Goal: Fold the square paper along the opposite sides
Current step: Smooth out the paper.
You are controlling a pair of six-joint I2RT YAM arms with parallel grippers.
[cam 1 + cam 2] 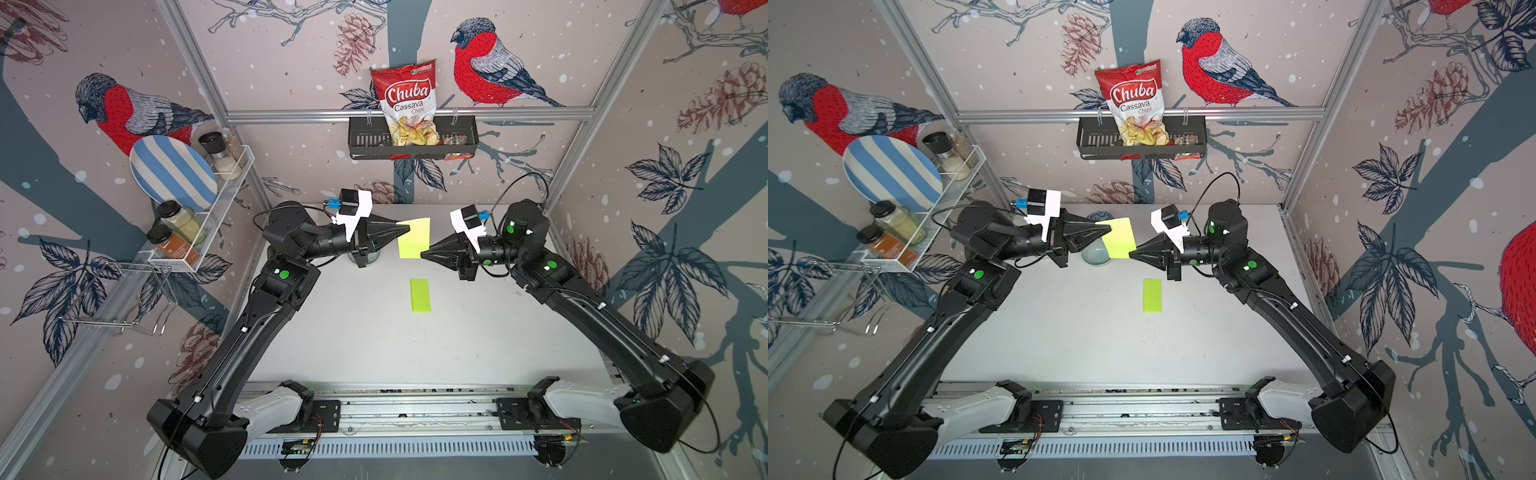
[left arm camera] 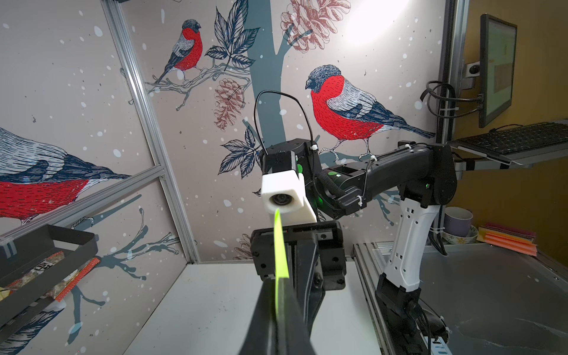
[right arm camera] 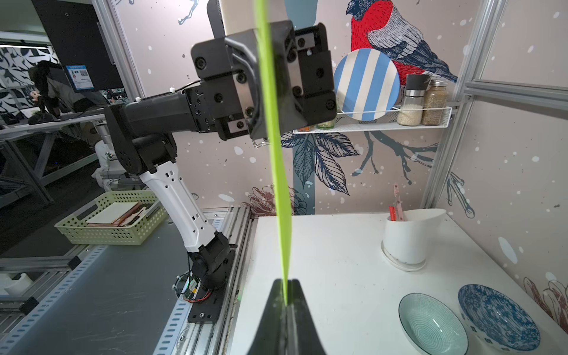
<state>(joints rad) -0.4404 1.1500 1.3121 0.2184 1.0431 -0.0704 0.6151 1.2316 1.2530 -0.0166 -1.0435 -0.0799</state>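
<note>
Left gripper [image 1: 397,226]: tips pinched narrow on the square paper [image 1: 415,239], at its 10 o'clock corner.
Right gripper [image 1: 422,253]: I see it likewise closed on the sheet, at the 5 o'clock corner.
Paper: held in the air between the two arms, over the far middle of the table [image 1: 353,332]. It shows edge-on and slightly bowed in the wrist views.
Below: a folded strip [image 1: 420,295] lies flat at 6 o'clock from the sheet, and a pale green ceramic bowl [image 1: 1096,253] sits at 8 o'clock.
Risk, tear: if I pull the arms apart, the thin sheet may rip at a pinch.
Risk, slip: each hold is only a corner, so a twist could free one and drop the sheet.
Risk, skew: with diagonal holds, I judge the opposite edges may meet crooked.
</note>
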